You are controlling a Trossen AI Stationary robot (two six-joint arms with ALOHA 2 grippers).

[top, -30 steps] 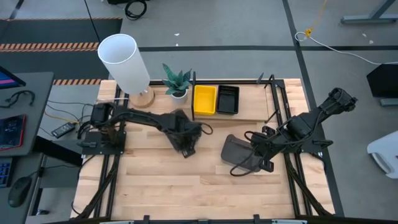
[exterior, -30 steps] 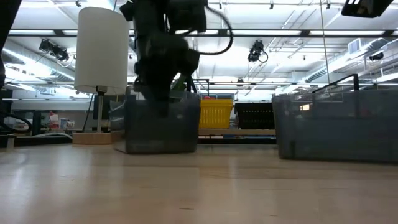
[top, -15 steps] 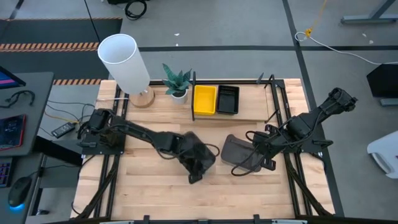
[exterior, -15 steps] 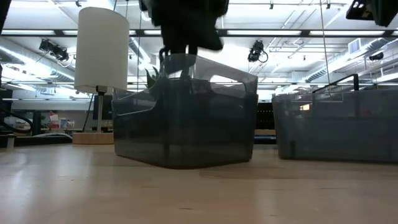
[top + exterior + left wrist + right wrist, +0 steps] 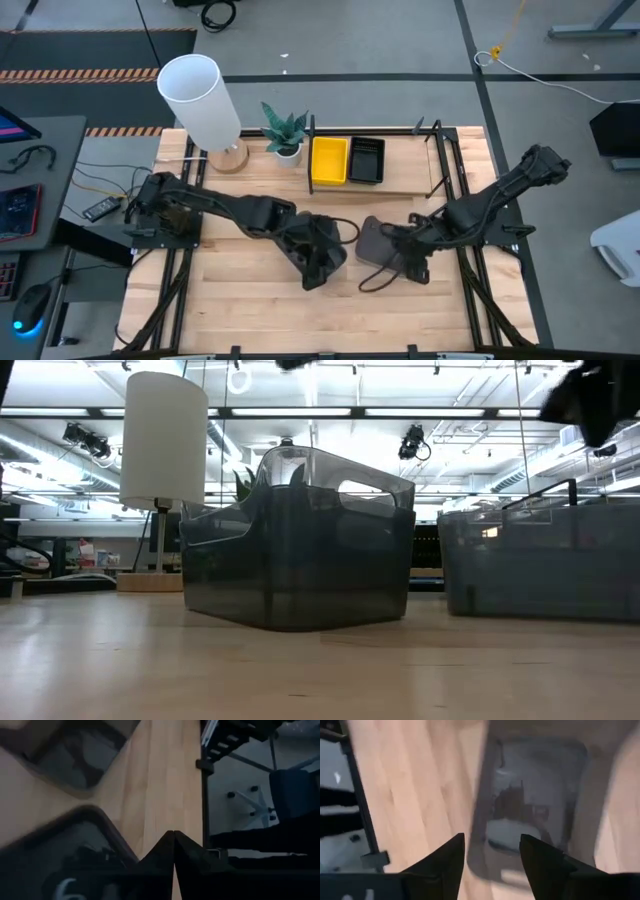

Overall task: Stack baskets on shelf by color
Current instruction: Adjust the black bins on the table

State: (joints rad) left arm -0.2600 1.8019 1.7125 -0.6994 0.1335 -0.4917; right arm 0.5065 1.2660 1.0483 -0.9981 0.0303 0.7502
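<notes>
Beyond the right fingers (image 5: 540,855), spread, lies a grey basket (image 5: 535,805), seemingly untouched.

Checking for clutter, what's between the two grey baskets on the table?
Nothing on the table: in the low view only bare wood separates the left grey basket from the right grey basket. A black basket on the shelf shows behind the gap.
</notes>
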